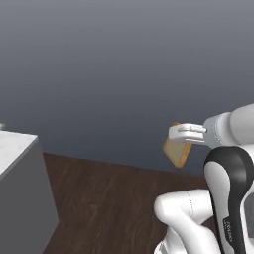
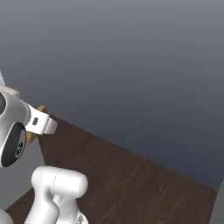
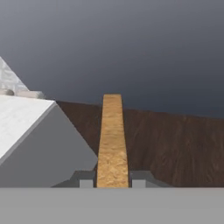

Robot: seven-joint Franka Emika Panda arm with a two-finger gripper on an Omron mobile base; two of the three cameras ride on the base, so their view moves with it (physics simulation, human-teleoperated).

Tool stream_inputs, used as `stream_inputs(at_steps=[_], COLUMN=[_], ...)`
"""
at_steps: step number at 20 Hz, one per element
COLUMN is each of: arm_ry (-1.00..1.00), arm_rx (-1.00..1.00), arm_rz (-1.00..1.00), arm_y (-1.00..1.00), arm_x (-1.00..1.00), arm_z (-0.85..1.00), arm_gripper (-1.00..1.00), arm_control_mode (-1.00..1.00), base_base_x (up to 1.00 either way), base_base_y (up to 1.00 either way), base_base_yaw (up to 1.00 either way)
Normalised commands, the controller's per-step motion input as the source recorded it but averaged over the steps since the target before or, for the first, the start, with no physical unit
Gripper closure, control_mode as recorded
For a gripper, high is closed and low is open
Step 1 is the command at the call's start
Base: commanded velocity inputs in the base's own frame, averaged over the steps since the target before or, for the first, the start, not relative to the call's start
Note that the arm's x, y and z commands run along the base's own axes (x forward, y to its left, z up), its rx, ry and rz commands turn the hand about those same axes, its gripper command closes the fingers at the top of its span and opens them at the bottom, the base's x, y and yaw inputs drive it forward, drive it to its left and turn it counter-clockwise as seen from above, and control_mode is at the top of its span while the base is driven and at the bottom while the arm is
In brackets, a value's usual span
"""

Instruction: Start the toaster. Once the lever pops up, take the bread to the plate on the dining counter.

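Flat, even rendered light; soft, slightly blurred, no glare.

Arm casing is glossy white with rounded, tubular links. At lower right of the left base view, a black band with small white lettering runs down one joint. The gripper body is white and ribbed; its fingertips are small grey blocks.

bread between pincer fingertips, counter left, floor below

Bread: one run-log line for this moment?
phase: carry | gripper: shut on bread | bread: edge-on between fingertips, above wood floor | plate: unseen
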Motion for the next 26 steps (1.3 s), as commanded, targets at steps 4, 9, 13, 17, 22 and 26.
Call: stream_inputs(at_steps=[4,9,13,17,22,26], arm_ry=[0.0,0.0,0.0,0.0,0.0,0.0], arm_rx=[0.0,0.0,0.0,0.0,0.0,0.0], arm_rz=[0.0,0.0,0.0,0.0,0.0,0.0], arm_y=[0.0,0.0,0.0,0.0,0.0,0.0], arm_x=[0.0,0.0,0.0,0.0,0.0,0.0], arm_z=[0.0,0.0,0.0,0.0,0.0,0.0], arm_gripper=[1.0,1.0,1.0,1.0,1.0,1.0], arm_control_mode=[1.0,1.0,1.0,1.0,1.0,1.0], base_base_x=[1.0,1.0,1.0,1.0,1.0,1.0], base_base_y=[-0.17,-0.26,-0.11,-0.09,-0.11,-0.08], base_base_yaw=[0.13,0.24,0.39,0.48,0.55,0.58])
